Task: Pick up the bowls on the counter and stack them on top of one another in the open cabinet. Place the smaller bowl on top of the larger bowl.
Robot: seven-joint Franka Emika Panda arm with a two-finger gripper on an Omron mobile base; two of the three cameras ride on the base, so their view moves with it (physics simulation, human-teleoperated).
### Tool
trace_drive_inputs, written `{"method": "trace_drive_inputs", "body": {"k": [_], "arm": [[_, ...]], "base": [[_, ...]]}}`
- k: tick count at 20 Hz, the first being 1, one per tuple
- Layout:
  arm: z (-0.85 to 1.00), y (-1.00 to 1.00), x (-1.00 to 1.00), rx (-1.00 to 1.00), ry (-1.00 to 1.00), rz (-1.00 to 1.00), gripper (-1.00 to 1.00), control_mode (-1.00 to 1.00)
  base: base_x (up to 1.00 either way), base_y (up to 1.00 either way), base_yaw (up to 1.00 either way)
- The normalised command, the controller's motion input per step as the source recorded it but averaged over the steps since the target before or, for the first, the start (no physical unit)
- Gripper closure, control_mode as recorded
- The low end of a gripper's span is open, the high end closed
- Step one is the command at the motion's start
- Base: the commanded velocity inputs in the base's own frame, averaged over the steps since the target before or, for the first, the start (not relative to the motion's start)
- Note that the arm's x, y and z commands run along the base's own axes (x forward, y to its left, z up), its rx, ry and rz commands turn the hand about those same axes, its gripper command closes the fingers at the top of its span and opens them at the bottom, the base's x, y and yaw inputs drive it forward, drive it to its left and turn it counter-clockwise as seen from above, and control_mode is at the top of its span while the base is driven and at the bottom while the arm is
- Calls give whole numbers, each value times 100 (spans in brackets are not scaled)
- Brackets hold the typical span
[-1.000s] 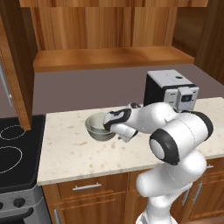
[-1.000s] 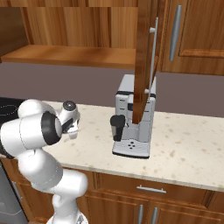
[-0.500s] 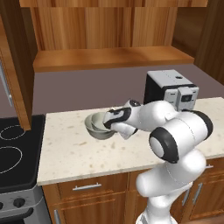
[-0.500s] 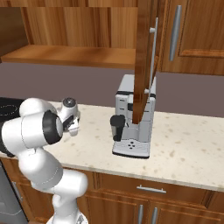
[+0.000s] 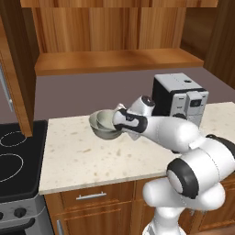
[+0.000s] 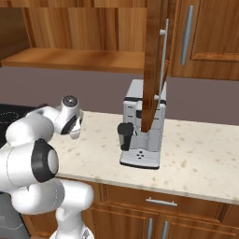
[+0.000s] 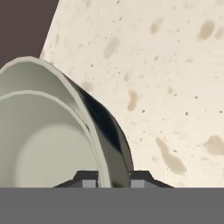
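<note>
the stovetop (image 5: 13, 160) lies at the left end of the desk (image 5: 92, 160), flush against its edge. right of the stovetop, the larger bowl (image 5: 102, 130) hangs tilted above the desk surface, its underside clear of the stone. the smaller bowl (image 5: 106, 118) sits nested inside the larger bowl, its rim rising slightly above the larger rim. the fingers (image 5: 120, 124) meet the right-hand rim of the bowls; in the hand view the fingers (image 7: 110, 181) stand narrow, one tip on each side of the wall of the larger bowl (image 7: 105, 127), clamped on it, with the smaller bowl (image 7: 43, 144) inside it. the open cabinet (image 5: 114, 59) is mounted above and behind the bowls, its shelf bare. right of the bowls, the coffee machine (image 5: 180, 98) stands on the desk against the back wall. in the right base view the cabinet door (image 6: 154, 60) hangs in front of the coffee machine (image 6: 142, 128).
</note>
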Motion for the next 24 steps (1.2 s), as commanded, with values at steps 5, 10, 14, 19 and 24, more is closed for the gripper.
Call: {"method": "trace_drive_inputs", "body": {"k": [5, 10, 14, 19, 24], "arm": [[88, 0, -57, 5, 0, 1, 100, -100], [87, 0, -68, 3, 0, 2, 100, -100], [85, 0, -78, 3, 0, 2, 100, -100], [84, 0, -80, 4, 0, 0, 100, -100], [86, -6, -75, 4, -3, 0, 100, -100]], "base": [[0, 0, 0], [0, 0, 0], [0, 0, 0], [0, 0, 0], [0, 0, 0]]}}
